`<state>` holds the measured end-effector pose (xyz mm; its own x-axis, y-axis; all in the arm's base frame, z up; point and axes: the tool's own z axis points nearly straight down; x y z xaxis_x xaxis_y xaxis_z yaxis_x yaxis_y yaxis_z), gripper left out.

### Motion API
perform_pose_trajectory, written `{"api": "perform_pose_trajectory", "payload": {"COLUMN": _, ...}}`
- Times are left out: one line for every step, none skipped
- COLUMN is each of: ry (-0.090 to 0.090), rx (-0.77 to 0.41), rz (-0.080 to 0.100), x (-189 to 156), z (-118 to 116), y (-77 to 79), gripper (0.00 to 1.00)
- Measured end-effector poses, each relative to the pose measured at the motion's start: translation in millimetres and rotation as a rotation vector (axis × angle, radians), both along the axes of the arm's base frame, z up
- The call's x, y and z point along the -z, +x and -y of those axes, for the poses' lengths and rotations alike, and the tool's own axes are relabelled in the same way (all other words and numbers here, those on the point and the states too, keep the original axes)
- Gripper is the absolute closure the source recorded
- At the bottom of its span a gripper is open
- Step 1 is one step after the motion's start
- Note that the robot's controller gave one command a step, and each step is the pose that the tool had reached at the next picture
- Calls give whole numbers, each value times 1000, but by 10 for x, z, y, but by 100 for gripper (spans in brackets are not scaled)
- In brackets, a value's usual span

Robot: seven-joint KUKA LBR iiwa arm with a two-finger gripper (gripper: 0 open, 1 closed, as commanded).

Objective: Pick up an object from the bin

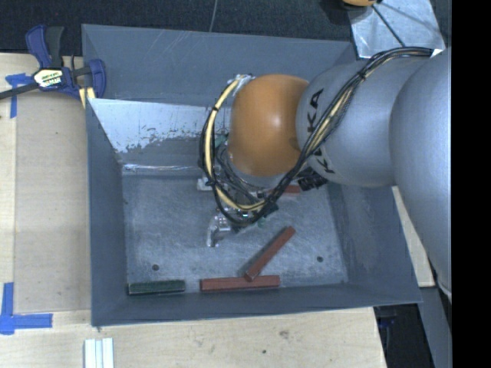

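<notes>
Blocking the hand [217, 231]: orange cover [265, 125].

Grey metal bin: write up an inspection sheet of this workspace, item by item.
Surface: grey metal bin, floor scuffed and speckled.
Job's things: dark green flat bar and reddish-brown flat bar lie along the front wall; a second brown bar lies slanted, its lower end at the reddish-brown one; another brown bar shows partly behind the arm.
Clutter: nothing seen.
Grippers: gripper low over bare floor mid-bin, apart from the three bars near the front wall.
Cables: black and yellow cables loop round the orange wrist cover.
Surroundings: blue clamp, wooden tabletop with blue tape, pale sheet.
</notes>
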<state>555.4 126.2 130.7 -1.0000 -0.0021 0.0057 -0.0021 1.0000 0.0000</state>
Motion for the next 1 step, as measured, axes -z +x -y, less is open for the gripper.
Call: {"api": "perform_pose_trajectory", "payload": {"ry": 1, "rx": 2, "rz": 8, "x": -47, "z": 5, "y": 20, "gripper": 0}}
